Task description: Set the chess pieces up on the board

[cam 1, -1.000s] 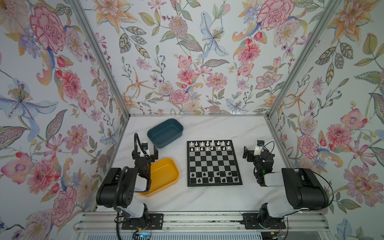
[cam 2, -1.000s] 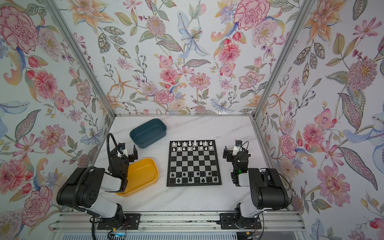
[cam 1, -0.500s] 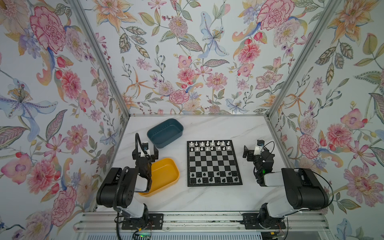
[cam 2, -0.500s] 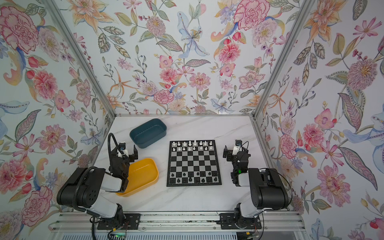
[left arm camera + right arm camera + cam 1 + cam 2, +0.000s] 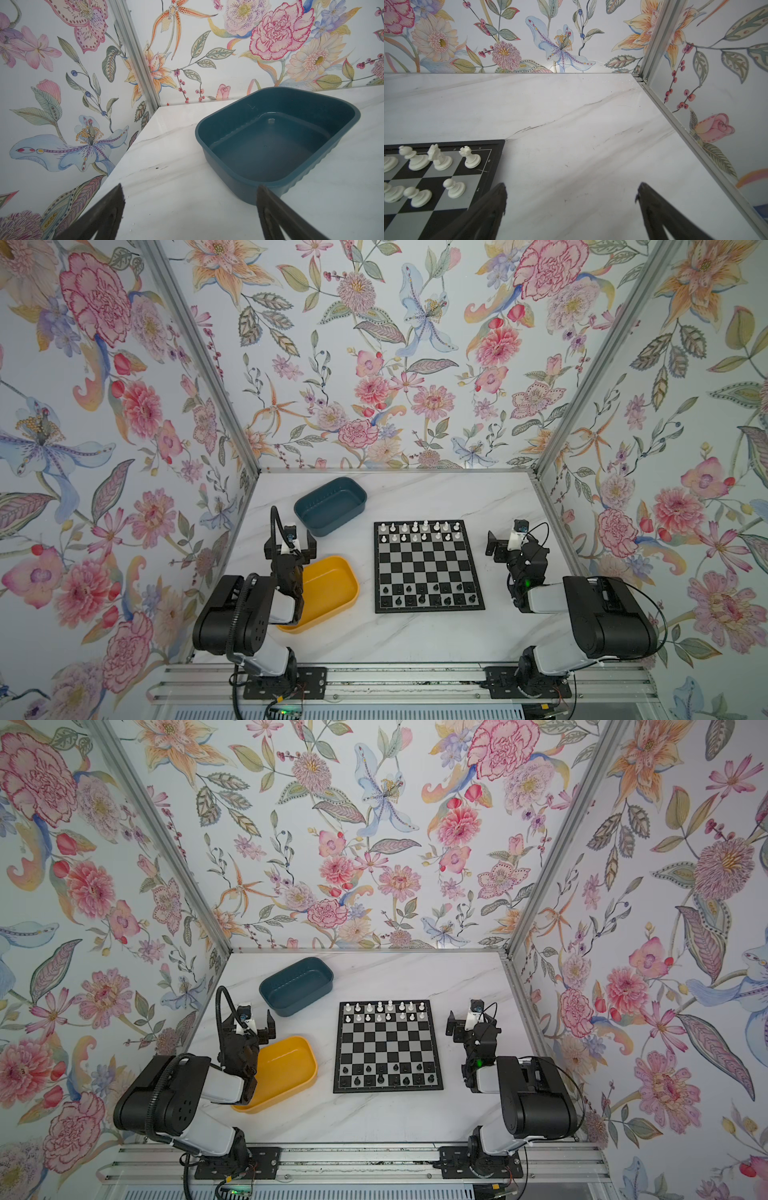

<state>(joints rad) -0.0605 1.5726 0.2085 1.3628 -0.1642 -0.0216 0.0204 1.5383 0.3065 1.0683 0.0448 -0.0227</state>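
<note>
The right gripper point(image 5: 571, 185) has its jaws spread wide with nothing between them, over bare marble table point(image 5: 571, 124). In its wrist view the board point(image 5: 446, 207) fills the lower left of the frame, its corner just beside one finger. The left gripper point(image 5: 189, 188) is equally wide and empty, facing the teal tray point(image 5: 266, 153), which looks empty, at the right of its wrist view. The yellow tray point(image 5: 332, 585), also apparently empty, sits at centre left in both top views, between that arm and the board. The board lies at centre frame between the two arms, its rows running left to right. The white pieces point(image 5: 424, 526) stand upright in its two upper rows and the black pieces point(image 5: 435, 587) in its two lower rows. The black rows look less even, though the men are too small to judge. Setup appears essentially finished. Any tidying would suit the right arm, which sits nearer, with the board directly to its left in the top views.
</note>
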